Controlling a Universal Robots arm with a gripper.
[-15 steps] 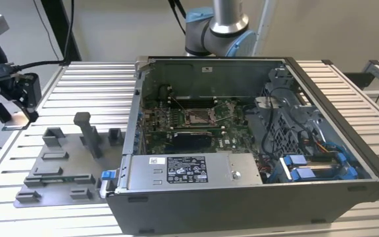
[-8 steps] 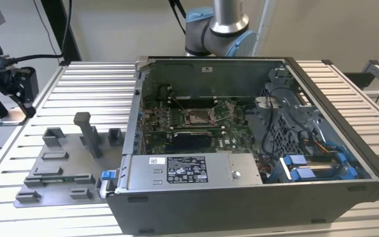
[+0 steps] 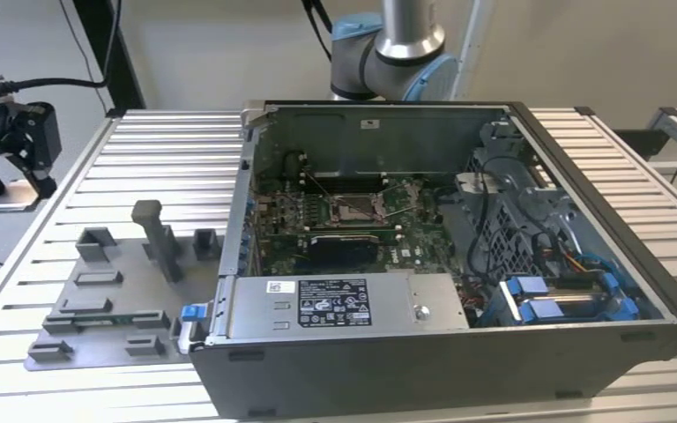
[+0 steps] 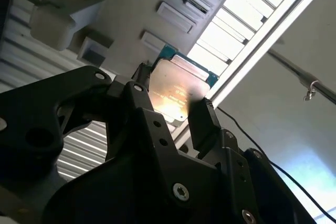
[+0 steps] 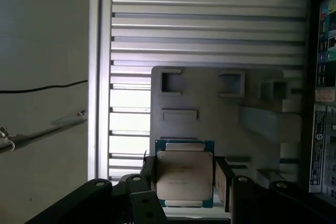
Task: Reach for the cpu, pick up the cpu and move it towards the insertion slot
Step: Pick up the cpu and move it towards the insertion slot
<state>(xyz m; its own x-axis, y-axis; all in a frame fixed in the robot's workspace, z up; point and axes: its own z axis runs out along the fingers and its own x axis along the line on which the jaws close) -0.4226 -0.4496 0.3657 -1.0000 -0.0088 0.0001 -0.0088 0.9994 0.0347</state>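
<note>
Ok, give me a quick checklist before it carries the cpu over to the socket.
1. Cpu gripped: ok, the gripper has its jaws on two opposite sides in both wrist views.
2. Cpu clear of the grey fixture plate: ok, held apart from it, at the exterior view's left.
3. Cpu level in the grip: cannot tell.
4. Insertion slot uncovered: ok, nothing lies over it in the open case.
5. Straight path to the slot: not ok, the case's side wall stands between; it likely needs going over.
</note>
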